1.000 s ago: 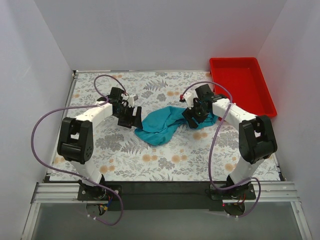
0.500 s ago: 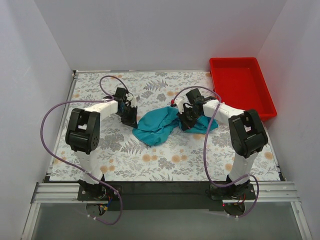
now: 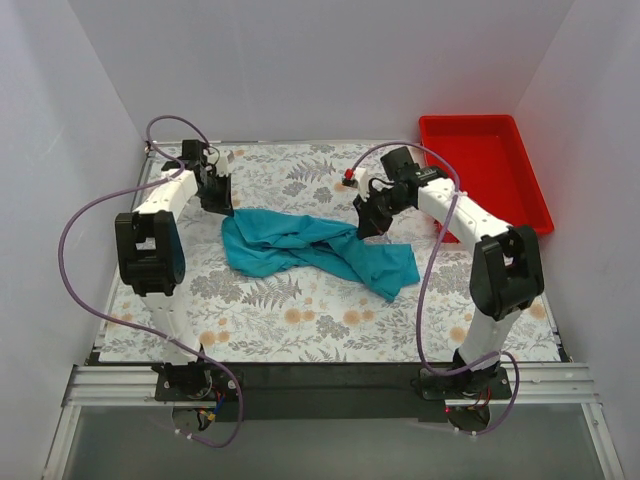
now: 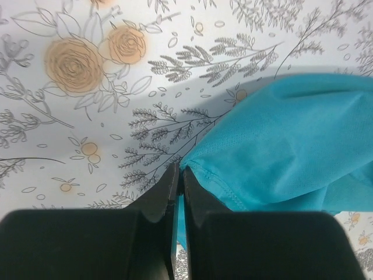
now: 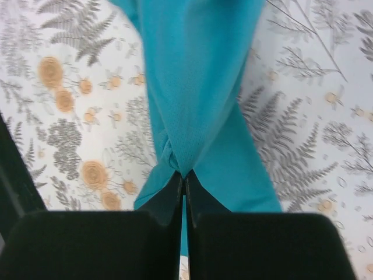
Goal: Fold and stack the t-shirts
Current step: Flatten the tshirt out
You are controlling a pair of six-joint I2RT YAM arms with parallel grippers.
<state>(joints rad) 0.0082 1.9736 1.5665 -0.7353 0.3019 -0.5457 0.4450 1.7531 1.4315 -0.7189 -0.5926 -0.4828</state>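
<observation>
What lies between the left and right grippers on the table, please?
The teal t-shirt, bunched and spanning from the left gripper to the right gripper, each shut on it, shown in the top external view.

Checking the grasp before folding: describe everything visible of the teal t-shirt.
The t-shirt is plain teal, thin soft fabric with a stitched hem, no print. It lies crumpled, stretched in a long band across the floral table cover, unfolded. The left gripper pinches its hemmed left end; the right gripper pinches a bunched fold toward its right end.
</observation>
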